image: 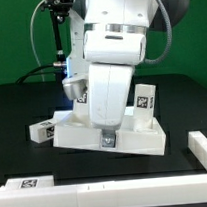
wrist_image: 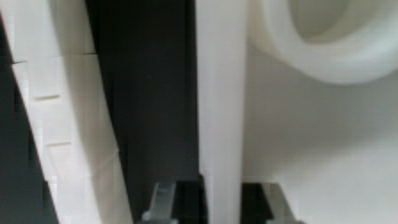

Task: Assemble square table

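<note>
The white square tabletop (image: 144, 139) is held up above the black table, its tray side up. My gripper (image: 109, 133) holds the tabletop's front rim. In the wrist view the two fingers (wrist_image: 169, 205) stand on either side of the thin rim wall (wrist_image: 222, 100), shut on it. A round corner socket (wrist_image: 338, 40) shows inside the tray. One white leg (image: 38, 131) lies off the tabletop toward the exterior view's left. Two tagged legs (image: 143, 99) (image: 76, 90) stand in the tabletop's corner sockets, partly hidden by the arm.
A long white bar (image: 58, 200) runs along the front edge and turns up at the exterior view's right (image: 205, 149). In the wrist view a white notched piece (wrist_image: 63, 120) lies beside the rim across a dark gap. Black stands and cables rise at the back.
</note>
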`<state>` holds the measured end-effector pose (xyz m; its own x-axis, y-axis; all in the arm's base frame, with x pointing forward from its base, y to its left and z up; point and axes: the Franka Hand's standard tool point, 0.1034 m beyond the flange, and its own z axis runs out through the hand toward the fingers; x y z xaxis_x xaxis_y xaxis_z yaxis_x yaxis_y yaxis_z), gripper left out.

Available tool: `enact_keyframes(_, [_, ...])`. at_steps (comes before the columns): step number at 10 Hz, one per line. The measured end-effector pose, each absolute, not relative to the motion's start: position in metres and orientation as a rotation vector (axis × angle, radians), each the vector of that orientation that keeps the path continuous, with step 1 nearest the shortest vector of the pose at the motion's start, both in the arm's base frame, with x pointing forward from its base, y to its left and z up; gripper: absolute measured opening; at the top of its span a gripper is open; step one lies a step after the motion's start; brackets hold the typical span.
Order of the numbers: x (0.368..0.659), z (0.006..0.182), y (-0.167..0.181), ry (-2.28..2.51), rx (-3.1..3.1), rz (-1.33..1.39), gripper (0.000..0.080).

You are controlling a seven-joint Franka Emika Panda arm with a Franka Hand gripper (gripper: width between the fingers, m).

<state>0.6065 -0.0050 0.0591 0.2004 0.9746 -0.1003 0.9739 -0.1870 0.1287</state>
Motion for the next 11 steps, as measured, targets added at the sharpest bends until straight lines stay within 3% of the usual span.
enact_keyframes(2, [0.644,0.062,0.035,1.913,2.265,0.115,0.0048])
enact_keyframes(3, [0.649,0.057,0.035,1.921,2.25,0.135,0.0047])
enact_keyframes(7, [0.645,0.053,0.032,1.889,2.286,0.123,0.0047])
enact_keyframes(11, [0.646,0.03,0.041,1.923,2.286,0.114,0.0047])
